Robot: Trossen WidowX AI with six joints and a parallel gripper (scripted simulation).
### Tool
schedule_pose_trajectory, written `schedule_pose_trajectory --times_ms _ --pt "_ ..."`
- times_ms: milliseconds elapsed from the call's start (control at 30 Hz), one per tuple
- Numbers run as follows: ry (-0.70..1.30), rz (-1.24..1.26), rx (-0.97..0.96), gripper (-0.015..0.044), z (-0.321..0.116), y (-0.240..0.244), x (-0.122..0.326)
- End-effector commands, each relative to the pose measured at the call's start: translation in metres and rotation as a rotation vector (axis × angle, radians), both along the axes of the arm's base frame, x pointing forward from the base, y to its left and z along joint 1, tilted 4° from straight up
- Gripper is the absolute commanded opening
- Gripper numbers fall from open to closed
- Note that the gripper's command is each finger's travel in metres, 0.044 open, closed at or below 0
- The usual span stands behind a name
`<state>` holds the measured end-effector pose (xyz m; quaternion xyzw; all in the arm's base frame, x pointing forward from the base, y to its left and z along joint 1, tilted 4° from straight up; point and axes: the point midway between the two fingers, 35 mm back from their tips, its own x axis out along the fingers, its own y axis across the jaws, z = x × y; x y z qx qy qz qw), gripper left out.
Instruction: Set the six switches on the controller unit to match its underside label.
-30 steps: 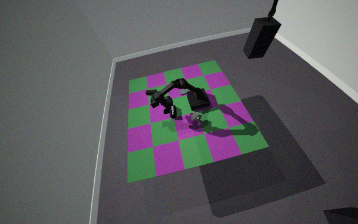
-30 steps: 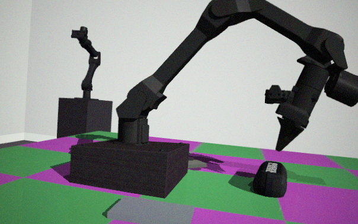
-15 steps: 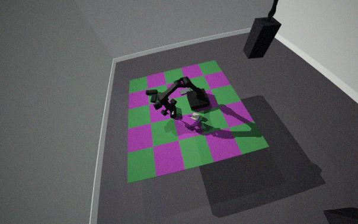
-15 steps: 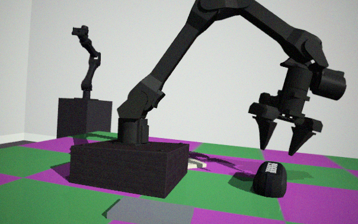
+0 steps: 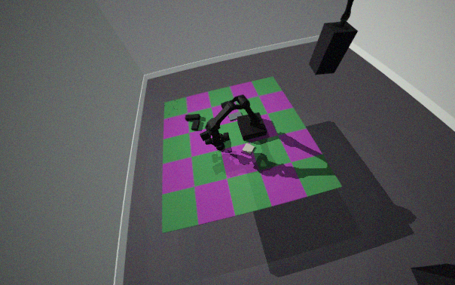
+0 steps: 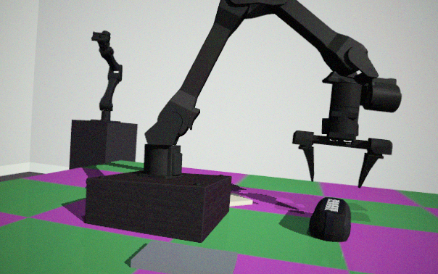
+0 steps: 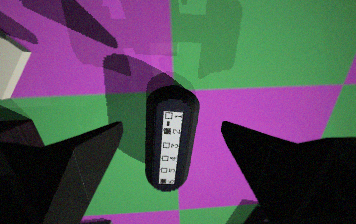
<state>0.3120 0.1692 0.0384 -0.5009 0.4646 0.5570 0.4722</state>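
Note:
The dark controller unit (image 6: pixel 330 225) (image 7: pixel 192 130) lies upside down on the checkered bench, its rounded underside up. The white label (image 6: pixel 332 205) (image 7: pixel 170 147) faces up; in the wrist view its squares read 1 empty, 2 filled, 3, 4 and 5 empty, 6 filled, with a small dark mark between 1 and 2. The rocker switches are hidden beneath. My gripper (image 6: pixel 336 183) (image 7: pixel 173 126) is wide open and empty, pointing down above the unit, with one fingertip to each side of it in the wrist view. In the top view the arm largely hides the unit.
A cream block (image 5: pixel 248 148) (image 6: pixel 241 200) (image 7: pixel 11 70) lies near the arm's box base (image 5: pixel 251 128) (image 6: pixel 145 206). A flat grey plate (image 5: pixel 235 116) (image 6: pixel 183 255) lies on the base's other side. Dark parts (image 5: pixel 193 117) lie beyond the gripper in the top view. Another arm stands on a pedestal (image 5: pixel 333 47) (image 6: pixel 103 145) farther off.

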Motion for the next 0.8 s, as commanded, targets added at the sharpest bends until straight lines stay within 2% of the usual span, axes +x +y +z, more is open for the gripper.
schedule_pose_trajectory --times_ms 0,767 --pt "-0.023 -0.076 0.003 0.044 0.003 0.002 -0.001" --pt "-0.022 -0.076 0.002 0.044 -0.026 0.004 0.0"
